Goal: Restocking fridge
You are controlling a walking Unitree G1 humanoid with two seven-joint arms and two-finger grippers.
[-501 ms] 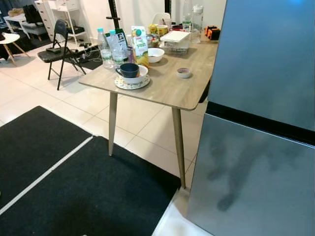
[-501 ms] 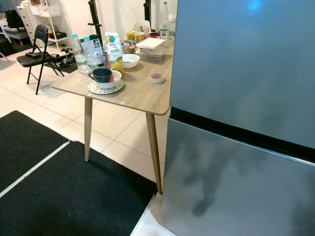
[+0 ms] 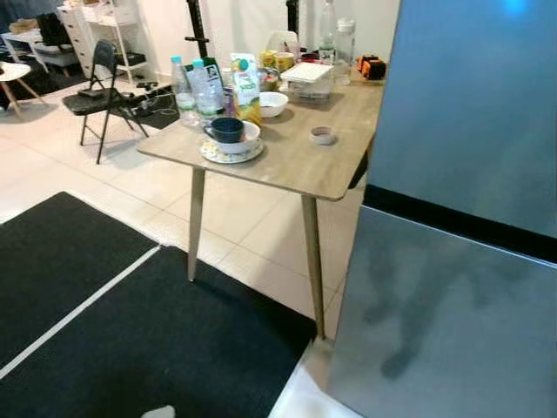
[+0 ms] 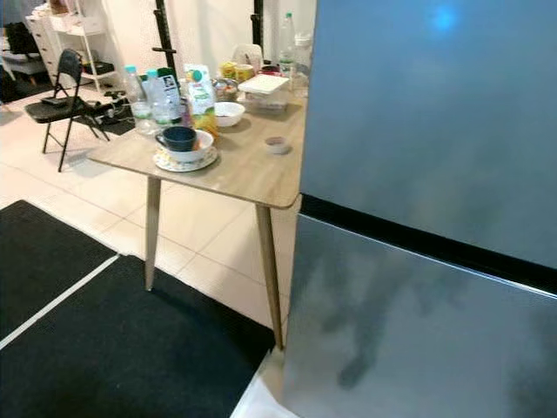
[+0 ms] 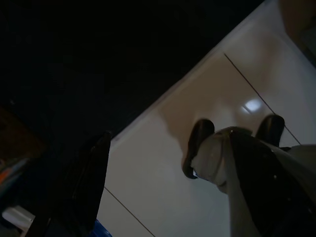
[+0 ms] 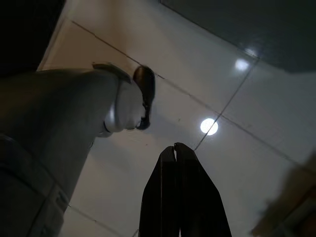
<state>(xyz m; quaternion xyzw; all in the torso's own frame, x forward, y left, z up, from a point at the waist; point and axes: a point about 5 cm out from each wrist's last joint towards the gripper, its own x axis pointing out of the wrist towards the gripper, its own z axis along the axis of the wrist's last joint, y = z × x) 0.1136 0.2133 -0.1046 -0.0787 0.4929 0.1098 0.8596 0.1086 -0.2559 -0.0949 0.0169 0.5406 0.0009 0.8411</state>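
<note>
A tall grey steel fridge (image 3: 470, 113) fills the right side, both doors shut, with a black band between the upper and lower door (image 3: 452, 331). To its left a wooden table (image 3: 287, 165) carries water bottles (image 3: 183, 87), a juice carton (image 3: 247, 87), a dark cup (image 3: 228, 130) in a white bowl on a plate, another white bowl (image 3: 272, 103) and a small dish (image 3: 323, 134). My right gripper (image 6: 174, 149) hangs over the pale tiles with its fingers pressed together, holding nothing. In the dim left wrist view, one black finger (image 5: 94, 182) hangs above the floor beside my leg.
A black mat (image 3: 130, 340) with a white stripe covers the floor before the table. A black folding chair (image 3: 103, 87) stands at the far left. A clear lidded box (image 3: 310, 77) and tall bottles (image 3: 327, 24) sit at the table's far end. White shelving stands behind.
The whole head view has shifted slightly as the camera moved. Nothing on the table or the fridge has changed.
</note>
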